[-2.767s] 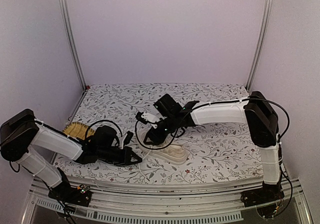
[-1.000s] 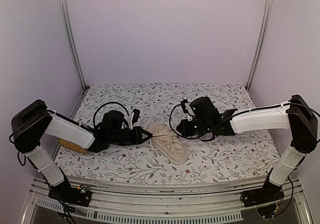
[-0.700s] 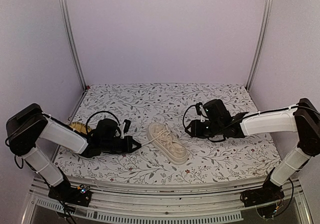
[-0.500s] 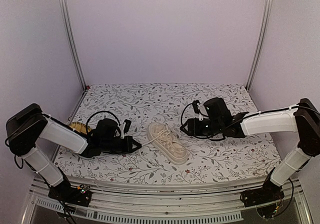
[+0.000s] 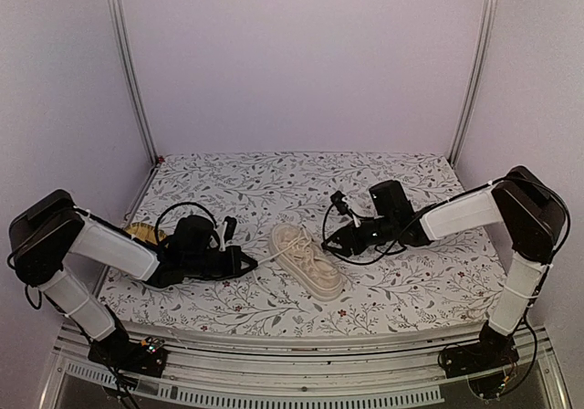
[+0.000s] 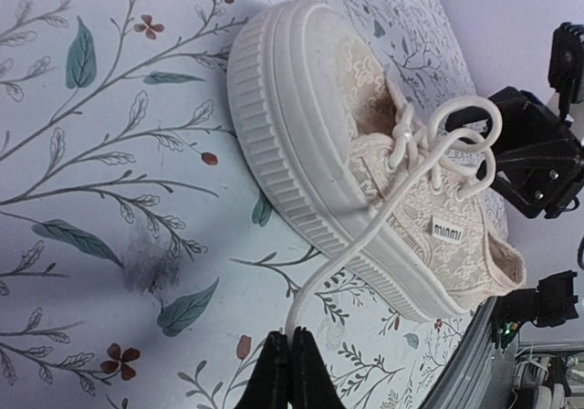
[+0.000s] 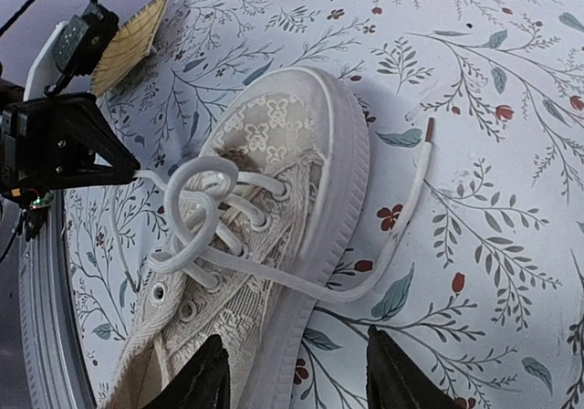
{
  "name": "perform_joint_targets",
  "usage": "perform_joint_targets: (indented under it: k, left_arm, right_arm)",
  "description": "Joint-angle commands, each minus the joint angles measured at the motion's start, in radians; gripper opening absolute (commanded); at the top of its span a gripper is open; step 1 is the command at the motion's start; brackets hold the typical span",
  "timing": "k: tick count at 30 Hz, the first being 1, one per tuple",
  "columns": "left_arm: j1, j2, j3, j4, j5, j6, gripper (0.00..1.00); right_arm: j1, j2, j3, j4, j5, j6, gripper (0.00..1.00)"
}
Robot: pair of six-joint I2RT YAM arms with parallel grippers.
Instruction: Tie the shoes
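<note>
The cream sneaker (image 5: 307,260) lies on the floral cloth mid-table, also in the left wrist view (image 6: 383,181) and right wrist view (image 7: 265,245). Its laces form a loose loop over the eyelets (image 7: 196,204). My left gripper (image 5: 251,265) sits left of the shoe, shut on one lace end (image 6: 315,295) that runs taut from the shoe. My right gripper (image 5: 328,242) is open and empty just right of the shoe; its fingers (image 7: 205,377) hover beside it. The other lace end (image 7: 411,190) lies loose on the cloth, its tip red-brown.
A flat yellow woven mat (image 5: 141,235) lies behind the left arm near the table's left edge, also in the right wrist view (image 7: 128,42). Aluminium frame posts (image 5: 128,71) stand at the back corners. The floral cloth (image 5: 411,281) covers the table.
My right gripper let go of its lace end, opened and moved back toward the shoe's right side. My left gripper pulled its lace end left and now holds still.
</note>
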State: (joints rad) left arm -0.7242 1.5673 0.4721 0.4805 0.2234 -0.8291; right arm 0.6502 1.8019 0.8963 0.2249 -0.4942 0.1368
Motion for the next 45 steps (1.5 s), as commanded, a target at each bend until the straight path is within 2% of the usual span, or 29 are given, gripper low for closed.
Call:
perform_joint_targets:
  k: [1,8,14,16,18,20,21,27,31,39,42,45]
  left_arm:
    - [0.01,0.002,0.017,0.0,-0.005,-0.008,0.0]
    - [0.009,0.034,0.04,0.002,-0.004,-0.01,0.0]
    - [0.015,0.054,0.067,-0.009,0.002,-0.001,0.0]
    - [0.018,0.058,0.072,-0.01,0.001,0.001,0.0]
    - [0.022,0.055,0.074,-0.015,-0.007,0.0,0.0]
    - [0.027,0.037,0.069,-0.023,-0.033,-0.005,0.0]
    - [0.03,0.023,0.063,-0.028,-0.047,-0.008,0.0]
    - [0.055,-0.094,0.014,-0.084,-0.108,-0.017,0.0]
    - [0.068,-0.203,-0.032,-0.159,-0.136,-0.022,0.0]
    - [0.084,-0.384,-0.107,-0.296,-0.098,-0.016,0.0]
    - [0.089,-0.426,-0.128,-0.322,-0.094,-0.012,0.0]
    - [0.101,-0.436,-0.132,-0.327,-0.08,-0.002,0.0]
  right_arm:
    - [-0.004,0.052,0.058,0.048,-0.119,-0.175,0.5]
    - [-0.004,0.164,0.139,0.062,-0.173,-0.221,0.5]
    - [-0.003,0.253,0.215,0.009,-0.345,-0.27,0.49]
    - [-0.003,0.27,0.227,-0.001,-0.39,-0.271,0.41]
    - [-0.003,0.265,0.224,-0.002,-0.385,-0.259,0.2]
    - [-0.004,0.229,0.198,0.006,-0.329,-0.245,0.04]
    - [-0.006,0.202,0.176,0.012,-0.29,-0.237,0.03]
    - [-0.022,-0.011,0.032,0.012,-0.01,-0.154,0.02]
    - [-0.026,-0.115,-0.014,-0.057,0.128,-0.141,0.02]
    - [-0.027,-0.208,-0.037,-0.152,0.346,-0.027,0.02]
    - [-0.027,-0.246,-0.052,-0.174,0.395,0.028,0.02]
    - [-0.027,-0.289,-0.058,-0.197,0.33,0.051,0.02]
